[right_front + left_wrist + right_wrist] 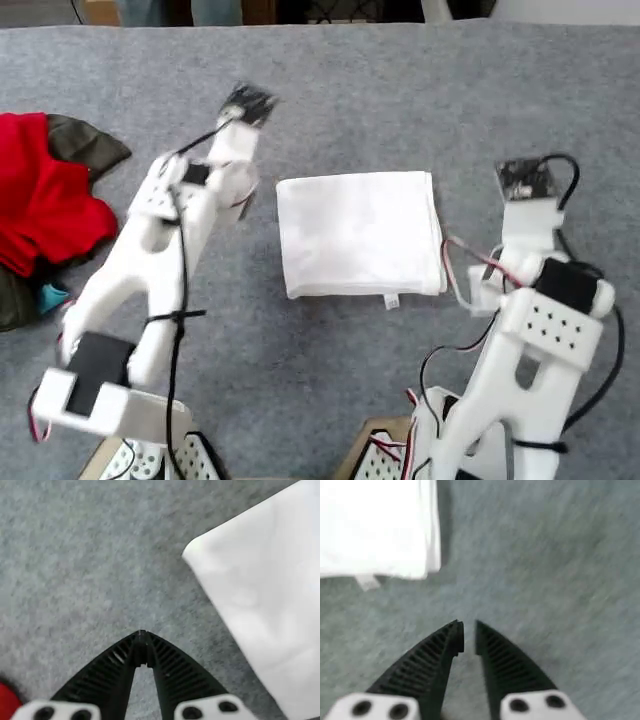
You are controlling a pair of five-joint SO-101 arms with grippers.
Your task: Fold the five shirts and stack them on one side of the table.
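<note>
A white shirt point(360, 232) lies folded into a rectangle in the middle of the grey table point(420, 90); a small label sticks out at its near edge. My left gripper point(248, 103) hangs over bare table beyond the shirt's far left corner, shut and holding nothing. In the left wrist view its fingertips point(141, 635) meet, with a corner of the white shirt point(260, 605) off to one side. My right gripper point(525, 180) sits just right of the shirt. In the right wrist view it point(469, 630) stands open by a narrow gap over bare table, apart from the shirt's edge point(375, 525).
A loose pile of shirts lies at the table's left edge: a red one point(40, 200) on top of a dark olive one point(85, 145), with a bit of teal point(50, 295) below. The table's far edge runs along the top.
</note>
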